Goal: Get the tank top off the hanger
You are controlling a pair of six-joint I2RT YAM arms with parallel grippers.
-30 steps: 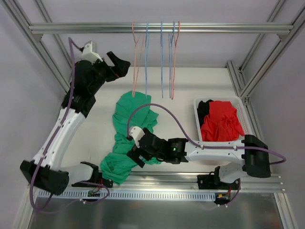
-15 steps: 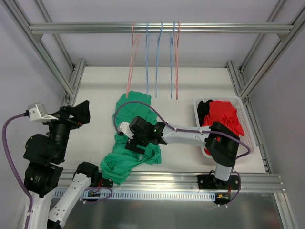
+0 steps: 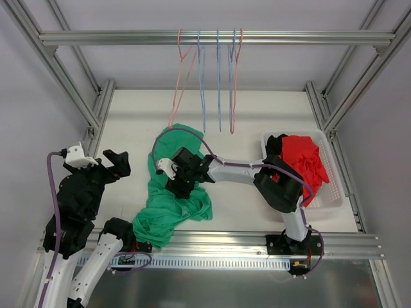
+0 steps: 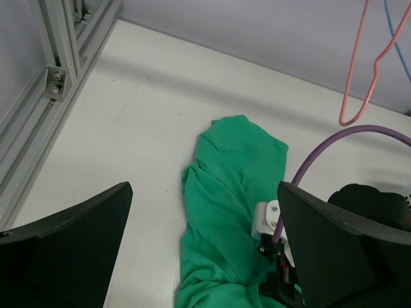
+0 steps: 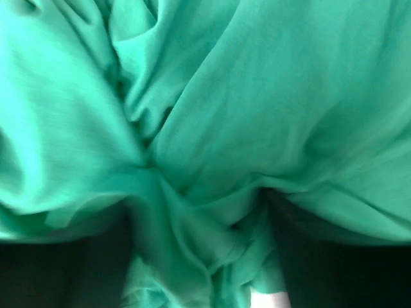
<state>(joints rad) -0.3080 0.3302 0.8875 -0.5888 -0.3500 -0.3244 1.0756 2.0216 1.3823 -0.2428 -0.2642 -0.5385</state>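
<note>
The green tank top lies crumpled on the white table, off the hangers; it also shows in the left wrist view and fills the right wrist view. My right gripper presses down into its middle, fingers apart, with a bunched fold of the cloth between them. My left gripper is open and empty, held above the table left of the tank top. Pink hangers and blue hangers hang from the top rail, all bare.
A white basket with red and black clothes stands at the right. Aluminium frame posts run along the left and right table edges. A pink hanger's lower end hangs just behind the tank top. The right arm's purple cable arches over the cloth.
My left arm has dropped from high at the rear left to the middle left, still well above the table. My right gripper has moved up along the tank top towards the rear. The hangers have swung.
</note>
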